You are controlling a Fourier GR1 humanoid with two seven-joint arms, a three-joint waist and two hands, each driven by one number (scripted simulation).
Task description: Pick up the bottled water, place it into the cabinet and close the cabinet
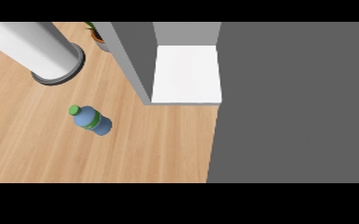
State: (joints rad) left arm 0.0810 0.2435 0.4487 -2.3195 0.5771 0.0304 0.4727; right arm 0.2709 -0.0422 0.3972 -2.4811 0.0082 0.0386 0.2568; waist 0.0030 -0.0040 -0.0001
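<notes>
Head view: the bottled water (pixel 91 119) is blue with a green cap and green band, standing on the wooden floor (pixel 140 152), left of the open cabinet (pixel 186 73) with its white shelf. Neither hand shows, so their state cannot be told.

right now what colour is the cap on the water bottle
Green, on the blue plastic water bottle with a green band; the head view shows it.
</notes>
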